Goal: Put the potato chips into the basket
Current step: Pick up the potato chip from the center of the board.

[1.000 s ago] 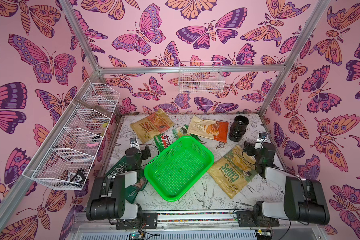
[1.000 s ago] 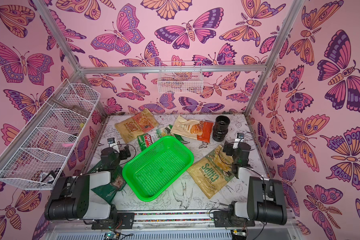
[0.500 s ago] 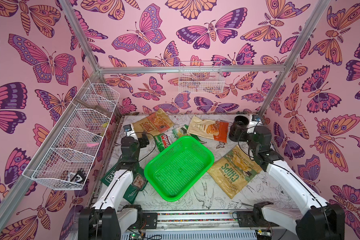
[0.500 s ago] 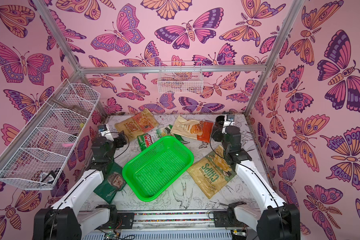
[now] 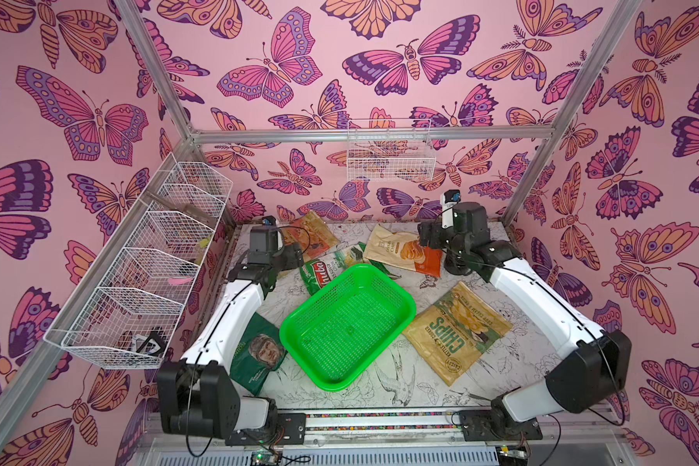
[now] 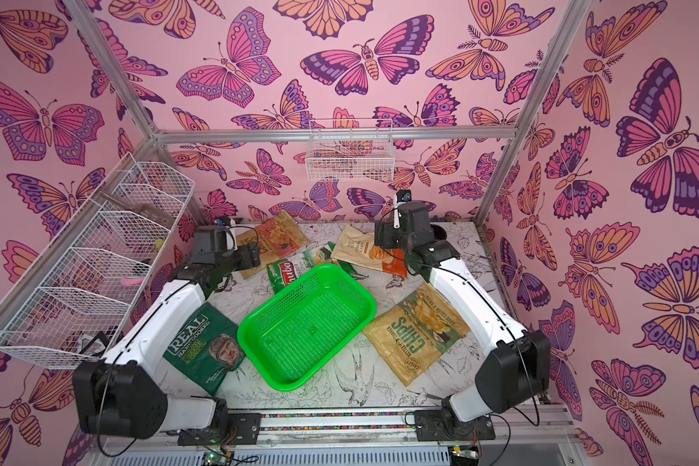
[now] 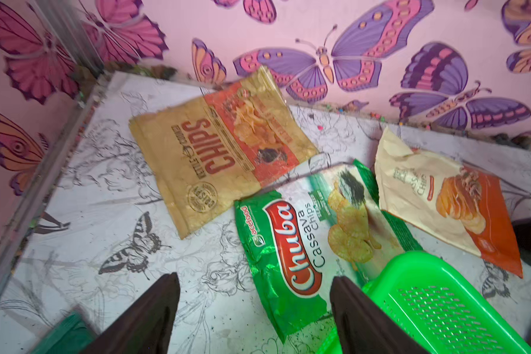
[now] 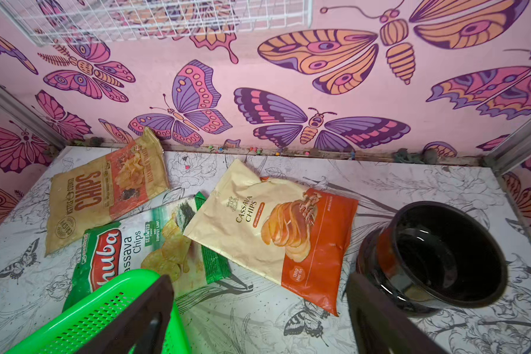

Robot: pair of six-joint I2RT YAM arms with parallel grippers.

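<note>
The green basket (image 5: 348,327) sits mid-table with nothing in it. Behind it lie a tan CHIPS bag (image 7: 221,144), a green-white Chuba bag (image 7: 307,239) partly tucked under the basket's far corner, and a cream-and-orange bag (image 8: 273,233). A second tan CHIPS bag (image 5: 457,331) lies right of the basket, and a dark green REAL bag (image 6: 202,347) lies left of it. My left gripper (image 7: 255,277) hangs open over the Chuba bag's near end. My right gripper (image 8: 259,277) hangs open over the table by the orange bag's corner. Neither holds anything.
A black ribbed cylinder (image 8: 432,257) stands at the back right, close beside my right gripper's finger. White wire baskets (image 5: 146,266) line the left wall and another (image 5: 390,155) hangs on the back wall. Metal frame posts stand at the back corners.
Both arms have unfolded from near the front rail and reached toward the back of the table, bringing the grippers over the rear bags. The bags and basket have not moved.
</note>
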